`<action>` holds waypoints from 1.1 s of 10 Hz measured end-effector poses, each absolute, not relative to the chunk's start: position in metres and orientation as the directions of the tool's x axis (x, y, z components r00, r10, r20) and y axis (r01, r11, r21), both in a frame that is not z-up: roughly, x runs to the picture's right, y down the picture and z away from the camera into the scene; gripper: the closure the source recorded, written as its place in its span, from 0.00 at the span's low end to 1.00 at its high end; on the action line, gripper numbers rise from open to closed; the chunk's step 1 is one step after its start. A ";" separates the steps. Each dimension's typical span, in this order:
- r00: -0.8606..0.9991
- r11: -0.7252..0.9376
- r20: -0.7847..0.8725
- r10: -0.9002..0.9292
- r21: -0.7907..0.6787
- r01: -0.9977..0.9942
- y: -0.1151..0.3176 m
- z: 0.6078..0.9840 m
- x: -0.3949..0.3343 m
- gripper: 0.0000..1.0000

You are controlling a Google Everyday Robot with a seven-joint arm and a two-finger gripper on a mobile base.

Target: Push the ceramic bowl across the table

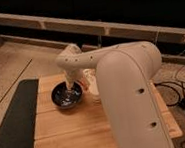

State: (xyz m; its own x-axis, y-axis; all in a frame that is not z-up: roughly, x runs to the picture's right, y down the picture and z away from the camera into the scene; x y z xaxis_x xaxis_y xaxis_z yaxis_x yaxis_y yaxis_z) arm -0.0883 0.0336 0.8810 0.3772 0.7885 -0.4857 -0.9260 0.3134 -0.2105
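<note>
The ceramic bowl (67, 96) is round, glossy and dark, and sits on the left half of the light wooden table (67, 129). My white arm reaches over from the right, bends near the table's far edge and comes down to the bowl. The gripper (69, 86) is at the bowl's far rim, just inside or on it. The arm's large forearm hides the right part of the table.
A dark grey mat (15, 120) lies along the table's left side. A small pale object (88, 82), partly hidden by the arm, stands just right of the bowl. Cables (183, 86) lie on the floor at the right. A pale ledge runs behind the table.
</note>
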 end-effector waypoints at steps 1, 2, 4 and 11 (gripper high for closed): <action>0.391 0.323 -0.501 0.772 -0.220 -0.920 0.041 0.885 -0.094 0.35; 0.412 0.342 -0.521 0.748 -0.229 -0.911 0.050 0.891 -0.101 0.35; 0.421 0.351 -0.557 0.716 -0.234 -0.907 0.063 0.901 -0.102 0.35; 0.387 0.337 -0.661 0.643 -0.211 -0.918 0.087 0.923 -0.109 0.35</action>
State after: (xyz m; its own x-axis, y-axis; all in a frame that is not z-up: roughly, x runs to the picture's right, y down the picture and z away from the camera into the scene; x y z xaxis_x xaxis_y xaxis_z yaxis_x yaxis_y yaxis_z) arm -0.1090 0.0870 0.9226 0.3875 0.6430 -0.6607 -0.9178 0.3367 -0.2105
